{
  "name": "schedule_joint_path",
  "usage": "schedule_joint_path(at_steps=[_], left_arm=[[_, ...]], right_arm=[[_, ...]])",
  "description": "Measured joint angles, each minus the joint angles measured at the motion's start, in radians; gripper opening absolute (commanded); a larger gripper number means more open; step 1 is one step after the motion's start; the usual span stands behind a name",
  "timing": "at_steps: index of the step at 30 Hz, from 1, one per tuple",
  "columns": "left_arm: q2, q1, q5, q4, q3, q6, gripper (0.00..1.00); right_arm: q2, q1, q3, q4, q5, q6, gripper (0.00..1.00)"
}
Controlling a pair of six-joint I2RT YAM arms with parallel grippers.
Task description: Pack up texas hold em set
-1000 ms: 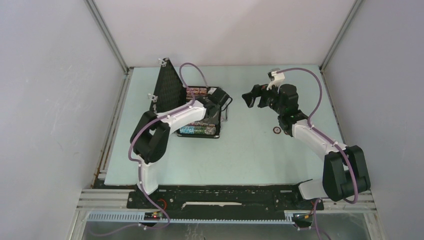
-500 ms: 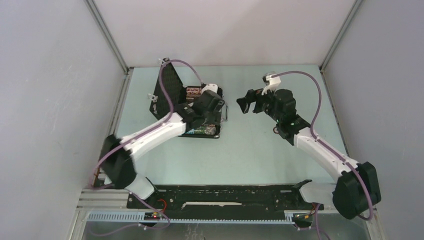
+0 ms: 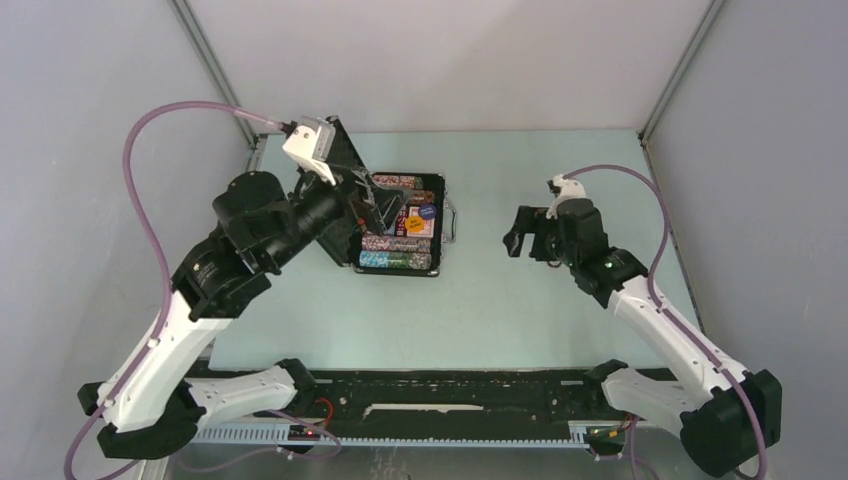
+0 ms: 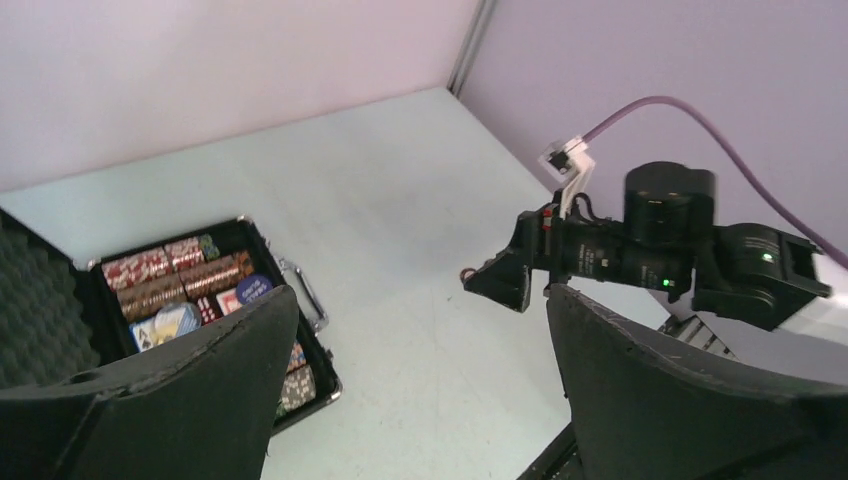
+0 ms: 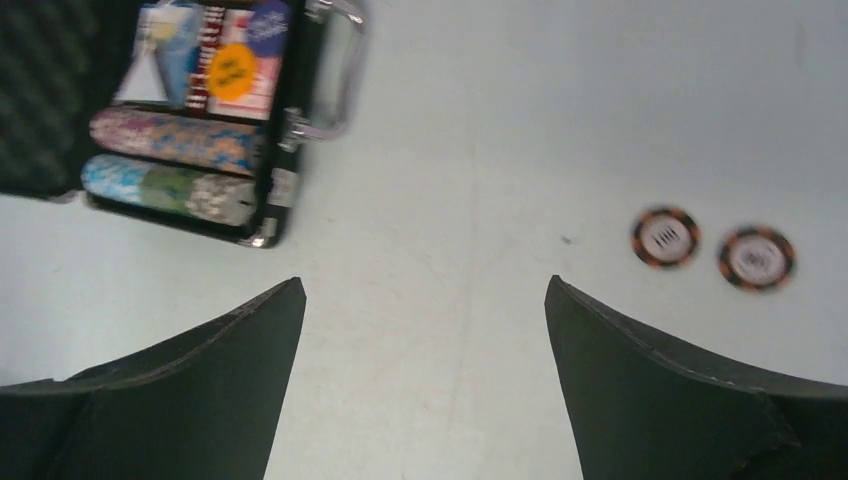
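**Status.** Both of my hands are released and hold nothing. The fingers of my left hand (image 4: 420,300) and my right hand (image 5: 424,284) are spread wide. The small black rectangular case (image 3: 440,240) lies open on the table, its foam-lined lid (image 4: 35,300) upright at its left side. My left hand is raised high, well away from the case and that lid. Inside are rows of multicoloured chips (image 5: 170,180), an orange round button (image 5: 232,68) and a blue one (image 5: 268,18).

**Step in hand.** Two round orange-and-dark chips (image 5: 665,237) (image 5: 757,258) lie flat on the table, just beside each other but apart, and well clear of the case. I judge that these are to be packed next.

1. Centre my right hand over the nearer chip.
2. Come straight down, one finger on each side of its rim.
3. Take one chip at a time; a flat chip will likely slide.
4. Keep my left hand off the lid until both chips are inside.

**Surroundings.** The table (image 3: 480,300) is pale green, smooth and matt. Plain grey walls (image 3: 100,150) enclose it on three sides, with metal posts at the far corners.
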Motion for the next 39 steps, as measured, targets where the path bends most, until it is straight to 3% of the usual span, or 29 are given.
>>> schedule_joint_path(at_steps=[4, 9, 19, 24, 29, 39], left_arm=[[0.023, 0.0, 0.041, 0.008, 0.039, 0.045, 1.0], [0.046, 0.003, 0.075, 0.009, -0.036, 0.082, 1.0], [0.097, 0.005, 0.12, -0.014, -0.127, 0.091, 1.0], [0.095, 0.005, 0.129, -0.012, -0.127, 0.09, 1.0], [0.09, 0.006, 0.145, -0.012, -0.127, 0.089, 1.0], [0.074, 0.085, 0.216, -0.012, -0.127, 0.055, 1.0]], right_arm=[[0.016, -0.129, 0.006, -0.121, -0.049, 0.034, 1.0], [0.149, -0.256, 0.11, -0.291, -0.052, 0.091, 1.0], [0.348, -0.546, 0.178, -0.388, -0.097, 0.324, 1.0], [0.509, -0.616, 0.303, -0.452, -0.126, 0.444, 1.0], [0.649, -0.654, 0.322, -0.465, -0.166, 0.518, 1.0], [0.726, -0.682, 0.322, -0.486, -0.172, 0.622, 0.93]])
